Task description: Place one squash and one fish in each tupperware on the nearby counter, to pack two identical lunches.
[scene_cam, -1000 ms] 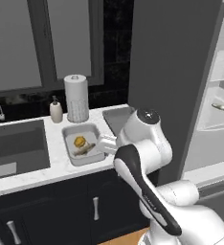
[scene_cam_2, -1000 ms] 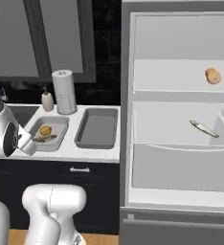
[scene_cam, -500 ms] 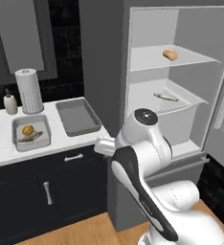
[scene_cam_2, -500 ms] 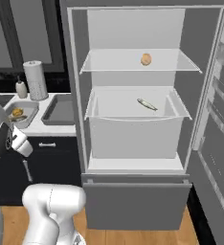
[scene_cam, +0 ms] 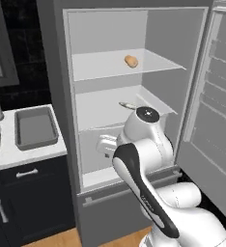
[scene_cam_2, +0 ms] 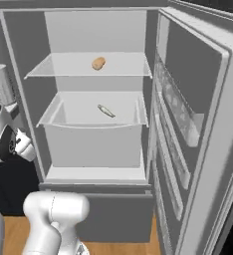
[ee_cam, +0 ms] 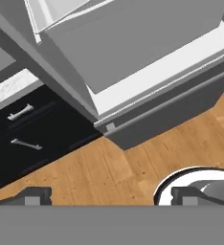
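the squash sits on the upper fridge shelf, the fish on the shelf below, while a tupperware waits bare on the bench. we judge we are fetching; our pincer, released and holding nothing, must next rise to either item.

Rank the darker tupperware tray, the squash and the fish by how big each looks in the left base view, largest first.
1. Tupperware tray on the counter, clearly largest.
2. Squash and fish: both small and far back in the fridge; the fish is partly hidden by the arm, so I won't rank them.
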### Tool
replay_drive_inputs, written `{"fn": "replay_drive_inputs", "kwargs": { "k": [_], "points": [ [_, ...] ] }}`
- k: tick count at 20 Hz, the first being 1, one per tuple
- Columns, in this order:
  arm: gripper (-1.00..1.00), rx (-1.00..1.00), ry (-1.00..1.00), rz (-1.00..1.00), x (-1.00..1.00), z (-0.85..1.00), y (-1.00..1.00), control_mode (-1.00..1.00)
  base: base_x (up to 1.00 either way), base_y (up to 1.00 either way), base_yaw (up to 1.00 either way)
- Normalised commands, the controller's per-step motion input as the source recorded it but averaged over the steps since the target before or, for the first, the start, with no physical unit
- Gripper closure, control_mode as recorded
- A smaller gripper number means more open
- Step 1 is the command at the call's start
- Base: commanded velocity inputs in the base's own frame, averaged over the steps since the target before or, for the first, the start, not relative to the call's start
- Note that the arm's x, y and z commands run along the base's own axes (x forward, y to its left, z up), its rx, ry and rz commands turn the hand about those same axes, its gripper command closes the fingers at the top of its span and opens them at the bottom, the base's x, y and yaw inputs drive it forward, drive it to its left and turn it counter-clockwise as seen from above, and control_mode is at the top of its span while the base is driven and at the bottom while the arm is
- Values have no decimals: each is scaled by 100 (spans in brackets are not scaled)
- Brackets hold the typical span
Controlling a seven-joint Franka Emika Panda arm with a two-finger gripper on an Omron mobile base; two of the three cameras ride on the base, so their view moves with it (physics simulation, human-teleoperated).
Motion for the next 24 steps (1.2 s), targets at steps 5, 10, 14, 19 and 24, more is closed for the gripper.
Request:
{"fn": "replay_drive_inputs", "kwargs": {
  "k": [5,10,14,19,24],
  "points": [
    [-100,0,0,0,0,0,0,100,53,-74,5],
    [-100,0,0,0,0,0,0,100,89,-55,0],
    [-100,0,0,0,0,0,0,100,100,-2,0],
    [-100,0,0,0,0,0,0,100,42,61,4],
    [-100,0,0,0,0,0,0,100,-16,13,0]
  ]
}}
